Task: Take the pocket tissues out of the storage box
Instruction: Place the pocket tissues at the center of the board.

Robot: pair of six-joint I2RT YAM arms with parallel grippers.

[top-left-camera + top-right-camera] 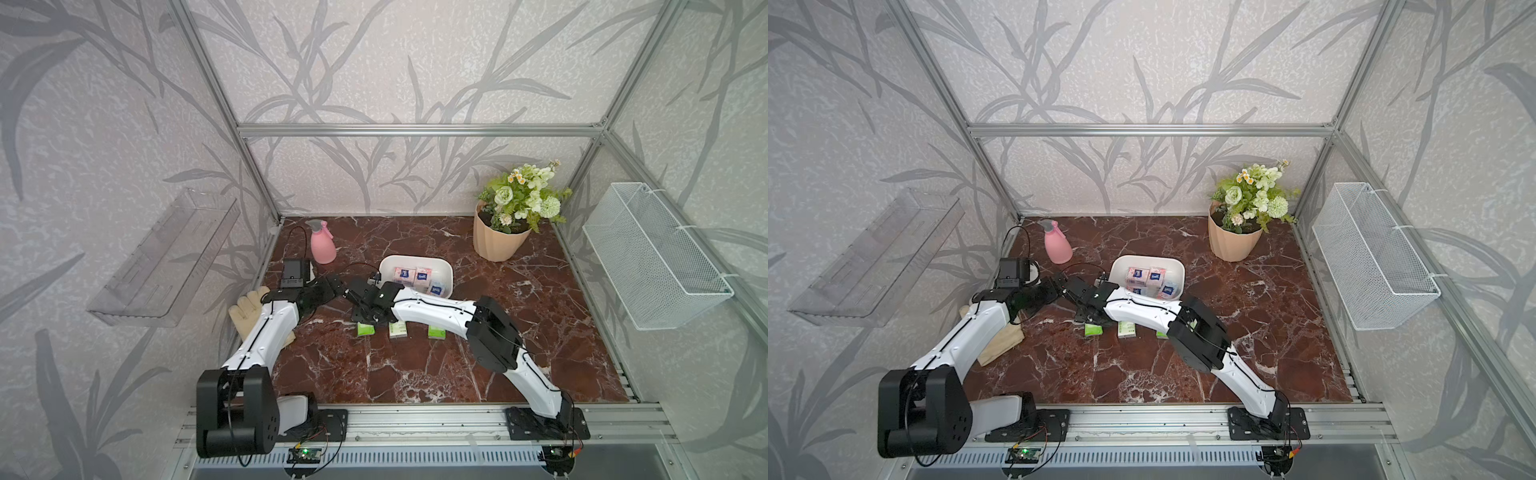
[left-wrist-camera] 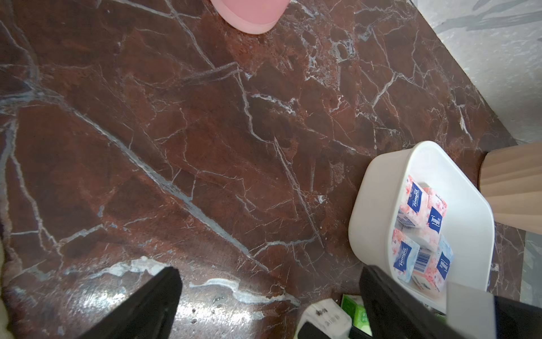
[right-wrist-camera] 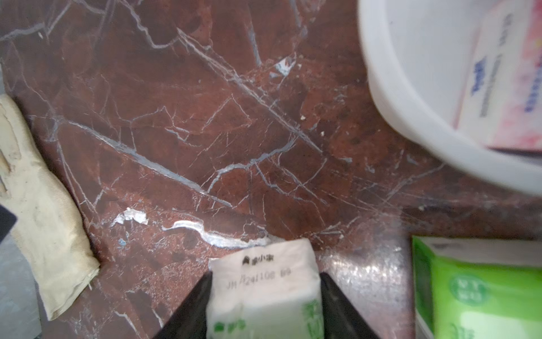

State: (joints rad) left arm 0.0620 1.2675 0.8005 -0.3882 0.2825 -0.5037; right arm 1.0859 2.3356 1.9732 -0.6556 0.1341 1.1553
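Observation:
The white storage box (image 1: 445, 271) (image 1: 1177, 270) (image 2: 372, 205) (image 3: 390, 97) stands mid-table and holds several pocket tissues (image 1: 419, 276) (image 1: 1152, 278) (image 2: 422, 211), pink ones and a pale blue one. Three green-and-white packets lie in a row in front of it (image 1: 398, 330) (image 1: 436, 332) (image 1: 1126, 328). My right gripper (image 1: 362, 320) (image 3: 264, 278) is around the leftmost one (image 1: 365, 331) (image 3: 264, 293), low over the table with both fingers against its sides. My left gripper (image 1: 338, 286) (image 2: 269, 273) stands wide open over bare table, left of the box.
A cream glove (image 1: 249, 307) (image 3: 44, 205) lies at the left edge under the left arm. A black device (image 1: 296, 272) and a pink spray bottle (image 1: 322, 243) stand at the back left, a flower pot (image 1: 498, 241) at the back right. A wire basket (image 1: 652, 257) and a clear shelf (image 1: 166, 257) hang on the walls.

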